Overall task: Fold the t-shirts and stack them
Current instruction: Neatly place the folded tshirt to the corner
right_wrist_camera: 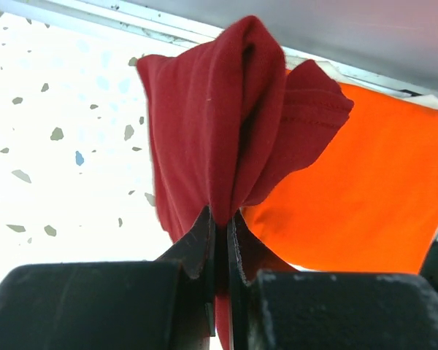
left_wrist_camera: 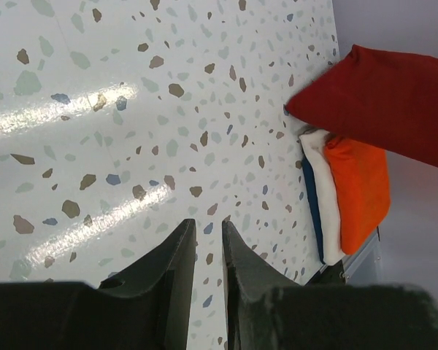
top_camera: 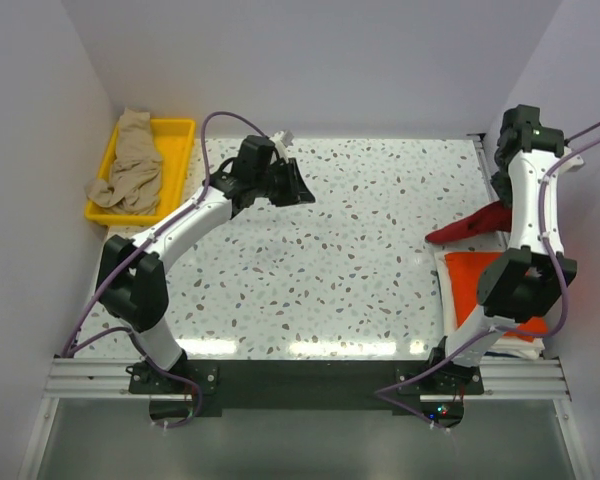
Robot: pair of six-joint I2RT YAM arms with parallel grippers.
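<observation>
My right gripper (right_wrist_camera: 220, 219) is shut on a bunched fold of the dark red t-shirt (right_wrist_camera: 219, 124), which hangs from the jaws over the table's right side (top_camera: 470, 226). Just below it lies the folded bright orange t-shirt (top_camera: 480, 285), on top of a folded white t-shirt (left_wrist_camera: 323, 189). The tan-beige t-shirt (top_camera: 130, 165) lies crumpled in the yellow tray at the far left. My left gripper (left_wrist_camera: 208, 230) hovers above the bare middle of the table (top_camera: 298, 190), its jaws a narrow gap apart with nothing between them.
The yellow tray (top_camera: 180, 130) stands on the table's far left corner. A dark blue layer (left_wrist_camera: 312, 204) shows under the white shirt in the stack. White walls close in the left, back and right sides. The speckled tabletop (top_camera: 340, 260) lies between the arms.
</observation>
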